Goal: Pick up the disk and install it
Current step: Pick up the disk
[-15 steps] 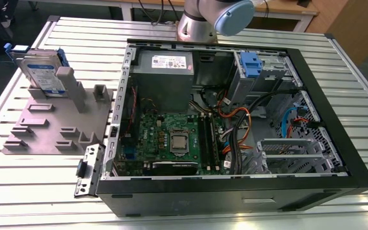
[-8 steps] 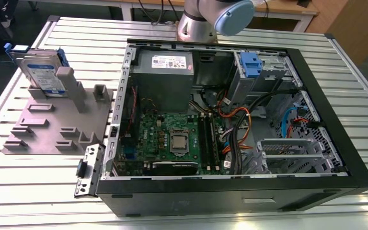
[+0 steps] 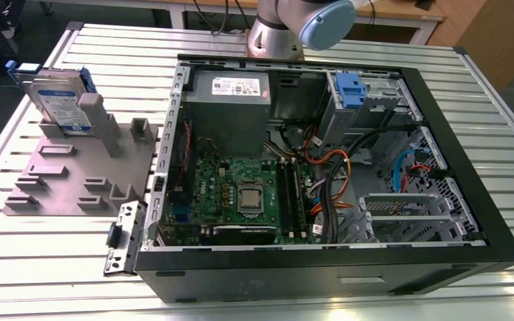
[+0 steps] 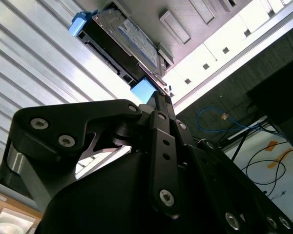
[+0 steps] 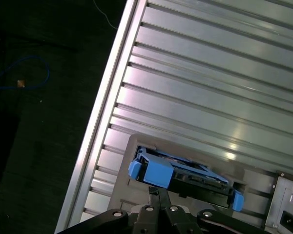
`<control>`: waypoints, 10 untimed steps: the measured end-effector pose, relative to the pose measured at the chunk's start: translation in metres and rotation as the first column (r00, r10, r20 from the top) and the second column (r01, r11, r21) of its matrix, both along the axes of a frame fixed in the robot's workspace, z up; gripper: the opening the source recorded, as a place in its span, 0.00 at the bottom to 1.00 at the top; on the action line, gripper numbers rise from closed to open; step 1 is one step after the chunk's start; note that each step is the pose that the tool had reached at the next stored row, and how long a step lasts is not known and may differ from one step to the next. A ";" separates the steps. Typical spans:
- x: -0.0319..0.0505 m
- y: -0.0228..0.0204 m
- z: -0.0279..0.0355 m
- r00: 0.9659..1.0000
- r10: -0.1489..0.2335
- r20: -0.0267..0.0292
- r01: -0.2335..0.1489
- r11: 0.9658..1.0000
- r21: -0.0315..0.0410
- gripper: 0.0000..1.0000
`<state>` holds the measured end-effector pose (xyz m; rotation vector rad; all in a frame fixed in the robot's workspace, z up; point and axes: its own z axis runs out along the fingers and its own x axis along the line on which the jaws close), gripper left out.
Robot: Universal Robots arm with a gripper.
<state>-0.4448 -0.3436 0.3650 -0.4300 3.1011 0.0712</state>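
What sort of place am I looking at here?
Likely a robotics lab bench: an opened computer case on a slatted metal table, the disk standing in a grey holder beside it, a robot arm behind.

In the exterior view the arm (image 3: 297,27) is cut off by the top edge, and the grey holder (image 3: 105,134) hides the lower part of the disk (image 3: 59,100). In the first wrist view the bottom edge cuts off the gripper (image 5: 157,191). Its jaws, seemingly pressed together, overlap the disk's blue frame; contact is unclear.
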 end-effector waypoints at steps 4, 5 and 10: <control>0.0000 0.0000 0.0000 1.000 0.002 0.000 -0.002 1.000 0.000 0.11; 0.0000 0.0000 0.0000 1.000 0.003 0.000 -0.003 1.000 0.000 0.11; 0.0000 0.0000 0.0000 1.000 0.006 0.000 -0.006 1.000 0.000 0.11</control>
